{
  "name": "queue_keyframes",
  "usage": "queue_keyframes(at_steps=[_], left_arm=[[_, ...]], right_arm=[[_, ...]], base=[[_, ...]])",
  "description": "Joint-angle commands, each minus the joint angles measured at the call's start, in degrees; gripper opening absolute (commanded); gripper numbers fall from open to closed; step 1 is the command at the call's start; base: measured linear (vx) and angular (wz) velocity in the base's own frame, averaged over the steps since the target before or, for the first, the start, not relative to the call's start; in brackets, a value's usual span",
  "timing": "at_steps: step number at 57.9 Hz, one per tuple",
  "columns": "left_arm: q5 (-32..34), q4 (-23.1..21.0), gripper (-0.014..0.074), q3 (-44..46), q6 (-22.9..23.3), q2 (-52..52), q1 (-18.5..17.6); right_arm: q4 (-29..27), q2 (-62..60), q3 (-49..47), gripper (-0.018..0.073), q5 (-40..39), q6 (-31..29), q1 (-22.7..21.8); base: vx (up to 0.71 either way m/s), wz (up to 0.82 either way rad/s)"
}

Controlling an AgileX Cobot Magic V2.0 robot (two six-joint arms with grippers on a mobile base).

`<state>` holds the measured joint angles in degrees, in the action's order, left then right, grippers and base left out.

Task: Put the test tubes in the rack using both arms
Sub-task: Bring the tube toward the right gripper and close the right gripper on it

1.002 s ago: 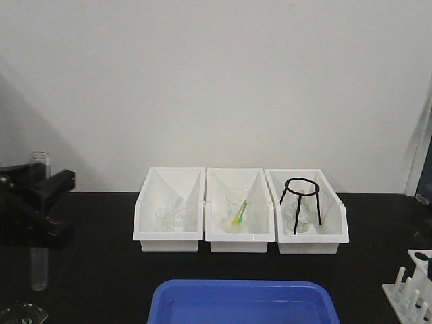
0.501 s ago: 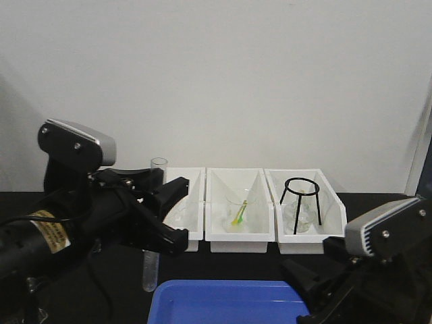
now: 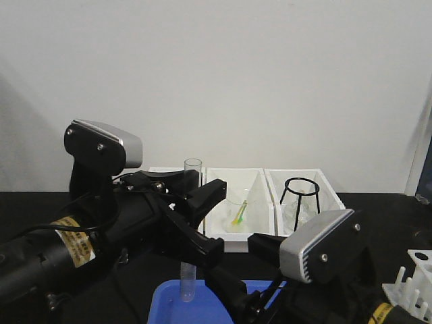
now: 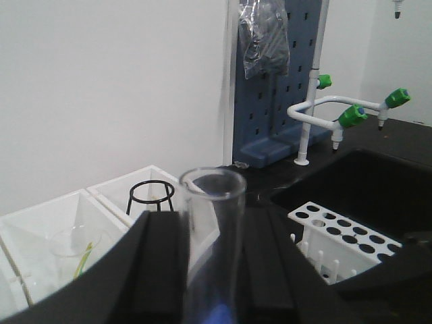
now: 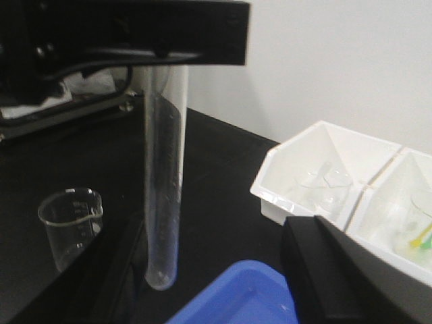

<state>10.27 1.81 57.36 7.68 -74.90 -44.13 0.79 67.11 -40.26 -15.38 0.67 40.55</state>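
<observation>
Left hand [image 3: 202, 217] is clamped on a test tube [image 3: 193, 171], dead upright, rim up, round end near the blue tub's [image 3: 167, 297] left rim, mid-frame. Right hand [image 3: 233, 275] sits close below, fingers apart. Rack [image 3: 410, 287] is at lower right.

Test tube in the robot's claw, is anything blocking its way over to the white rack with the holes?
Yes, it looks so. The left gripper holds the test tube upright, and in the front view the bulky right arm sits between it and the rack at the far right. Their depth apart is unclear.
</observation>
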Motion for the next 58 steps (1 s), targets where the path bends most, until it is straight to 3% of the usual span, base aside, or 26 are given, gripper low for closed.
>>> queue_keyframes(at_steps=[1,23,44,58], left_arm=[[6.6,1.4,-0.002,2.2,0.5,1.8,-1.0],[6.7,2.1,-0.002,2.2,2.3,0.1,-1.1],[5.0,2.1,-0.002,2.1,2.4,-0.2,-1.1],[3.6,2.1,-0.002,2.1,1.9,-0.2,-1.1]], right_arm=[[0.6,0.1,-2.0,0.0487,-8.8,3.3,0.1],[4.9,5.2,-2.0,0.05,-20.5,10.3,0.1],[4.9,11.1,-2.0,0.0499,-30.5,10.3,0.1],[4.7,11.8,-2.0,0.0414,-31.0,10.3,0.1]], base=[[0.0,0.0],[0.0,0.0],[0.0,0.0],[0.0,0.0]])
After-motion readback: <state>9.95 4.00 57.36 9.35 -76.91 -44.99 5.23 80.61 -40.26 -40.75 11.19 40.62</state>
